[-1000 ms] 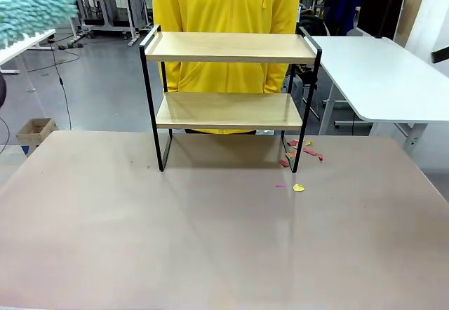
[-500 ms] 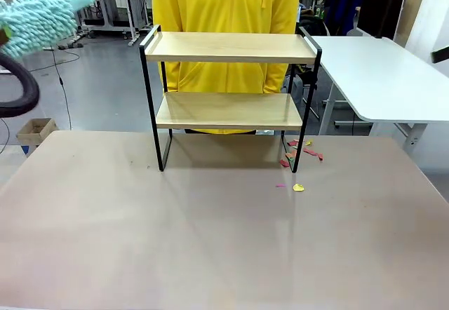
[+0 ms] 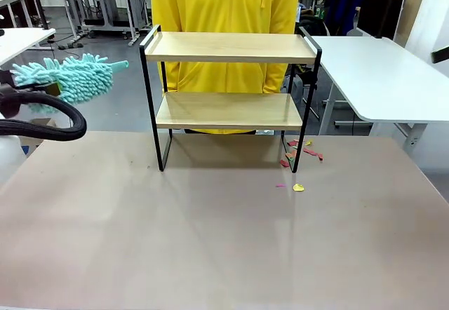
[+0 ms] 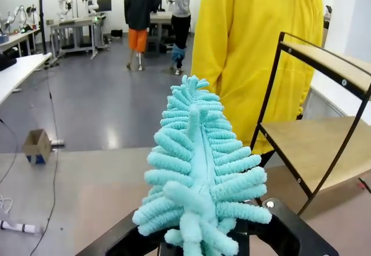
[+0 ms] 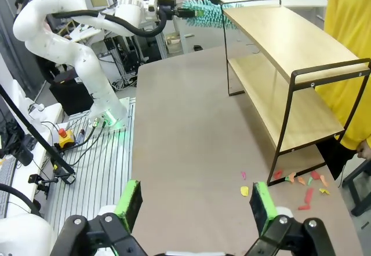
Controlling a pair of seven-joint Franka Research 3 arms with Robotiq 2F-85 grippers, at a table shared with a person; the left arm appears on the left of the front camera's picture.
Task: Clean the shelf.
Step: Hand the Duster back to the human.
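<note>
- R tool is near the bench's robot-side edge, green pads spread wide, nothing in it.
- L tool is by the bench's left edge, up off it, pressed tight on a fluffy blue duster.
- Shelf stands at the far edge, mid bench.
- Small colored bits lie by its right legs.
- Person in yellow top stands behind the shelf.
</note>
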